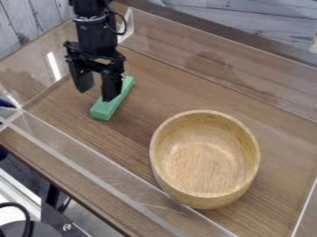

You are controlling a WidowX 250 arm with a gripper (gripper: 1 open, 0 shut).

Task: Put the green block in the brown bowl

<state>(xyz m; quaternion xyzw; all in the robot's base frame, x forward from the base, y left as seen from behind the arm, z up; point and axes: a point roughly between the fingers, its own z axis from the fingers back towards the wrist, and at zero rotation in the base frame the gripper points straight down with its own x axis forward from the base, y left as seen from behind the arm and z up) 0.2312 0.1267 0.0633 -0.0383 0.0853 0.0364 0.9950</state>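
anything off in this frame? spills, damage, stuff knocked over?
Nothing stands out. The green block lies flat on the table, the open gripper poised by its middle. The brown bowl sits upright, empty and apart from the block. No spills or visible damage.

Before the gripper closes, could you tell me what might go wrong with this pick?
The open gripper sits near the middle of the green block, but shifted to its left, so closing there may tilt or swing the bar. One finger looks to be over the block's top rather than beside it, so it might push down instead of straddling. The brown bowl is well off to the side, so a weak grip could drop the block on the way.
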